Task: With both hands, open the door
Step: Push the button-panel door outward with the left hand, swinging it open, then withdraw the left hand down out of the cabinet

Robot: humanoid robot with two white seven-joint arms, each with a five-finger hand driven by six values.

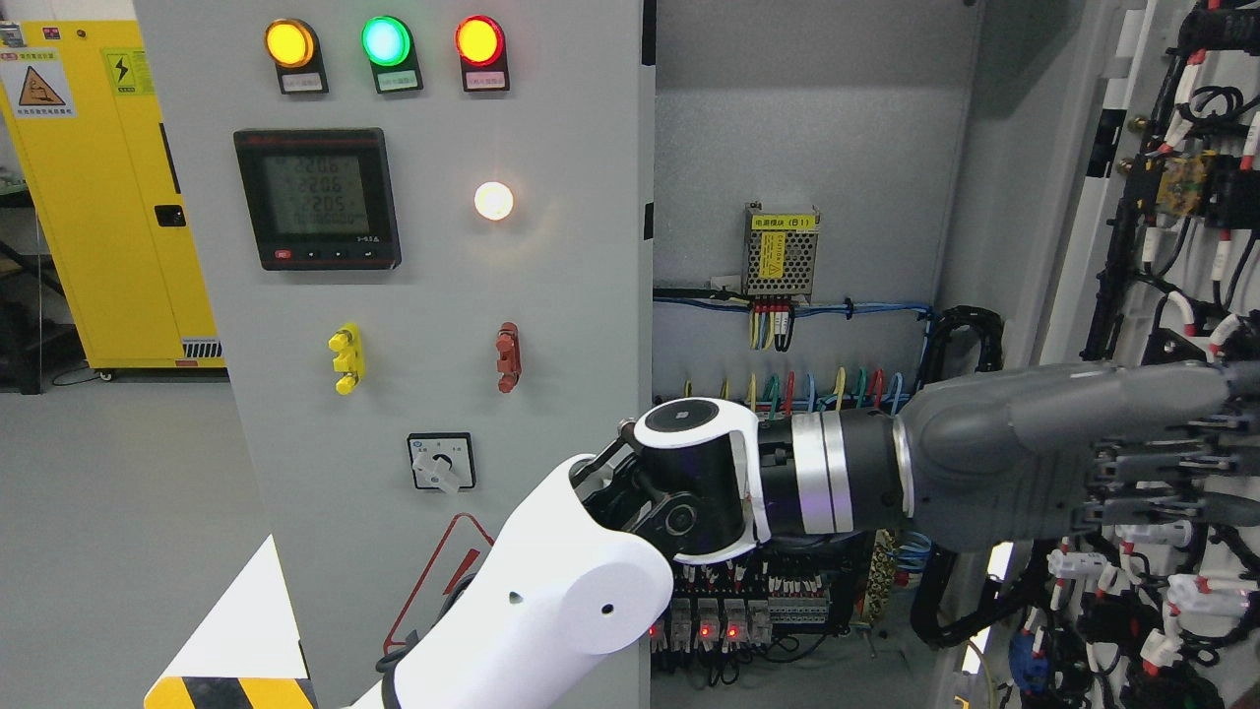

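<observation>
My left arm [551,601] comes in from the lower left and reaches across to the right. Its grey left hand [1216,448] is open, with the fingers stretched out straight against the inner face of the right door [1196,246]. That door is swung open and shows black and white wiring on its inside. The fingertips run to the picture's right edge. The left door [443,276] is a grey panel, closed, with three lamps, a meter and switches. My right arm is out of view.
The open cabinet interior [797,148] holds a small power supply [781,252], coloured wires and terminal rows with red lights low down. A yellow cabinet [98,197] stands at the far left. A hazard-striped edge [231,689] shows at the bottom left.
</observation>
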